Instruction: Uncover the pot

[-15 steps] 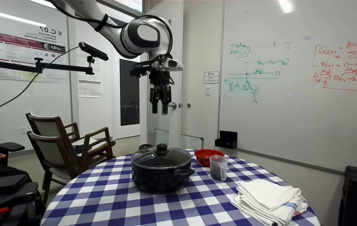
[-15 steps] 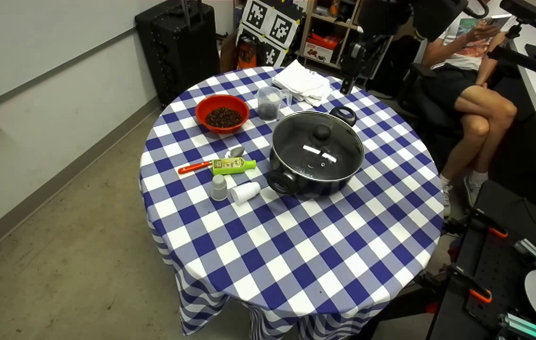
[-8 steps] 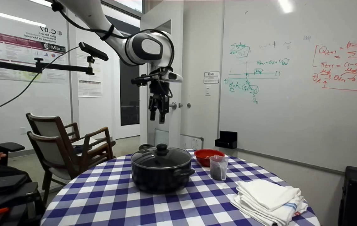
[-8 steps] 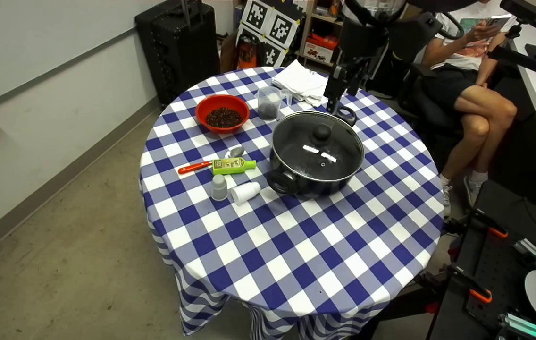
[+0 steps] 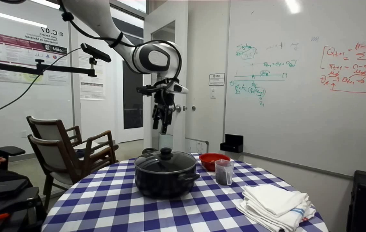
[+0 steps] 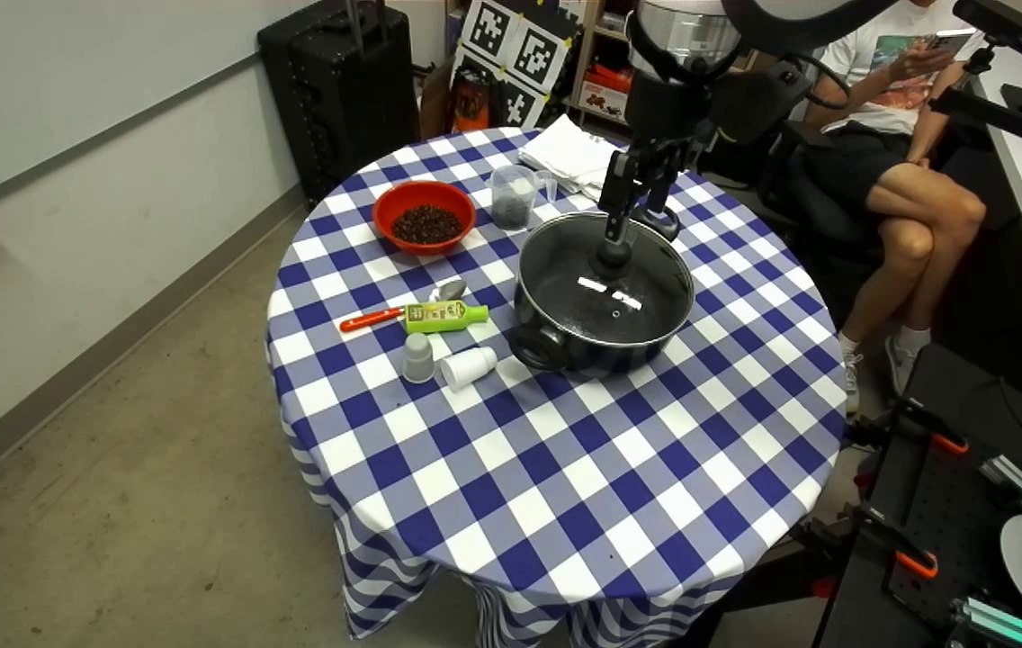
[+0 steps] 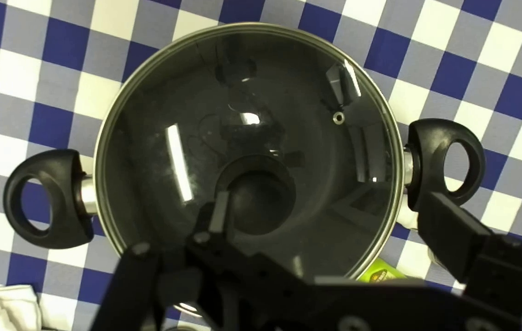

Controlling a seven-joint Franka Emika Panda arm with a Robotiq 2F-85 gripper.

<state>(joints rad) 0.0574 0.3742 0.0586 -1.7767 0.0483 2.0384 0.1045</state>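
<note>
Across the background in an exterior view, a whiteboard (image 5: 299,129) carries green notes and red formulas beginning "Qt+1" and "πt+1", cut off at the right border; glass lettering (image 5: 50,36) reads "C.07" and "Université de Montréal", and a poster (image 5: 15,53) says "Mila". On the checked surface (image 5: 112,206), towards its far edge, stands the pot (image 5: 165,185), its lid (image 5: 183,162) on. Above the knob (image 5: 166,153), clear of it, hangs the pincer (image 5: 159,129), jaws apart. A red bowl (image 5: 207,162) sits by the far edge, a clear cup (image 5: 224,172) just beside it, folded cloths (image 5: 274,203) by the right edge.

In an exterior view, a green bottle (image 6: 446,316) bears a label (image 6: 427,311) too small to read. It lies between the pot and the left edge, near a red handle (image 6: 372,319), a grey cup (image 6: 417,358) and a white cup (image 6: 468,367) on its side. Marker boards (image 6: 490,29) and a black case (image 6: 340,99) stand beyond the far edge.

In the wrist view, one finger (image 7: 219,216) covers glass beside the knob and the other overlaps a pot handle (image 7: 424,138), a wide gap between. Past the pot, the bottle's label shows, its print blurred.
</note>
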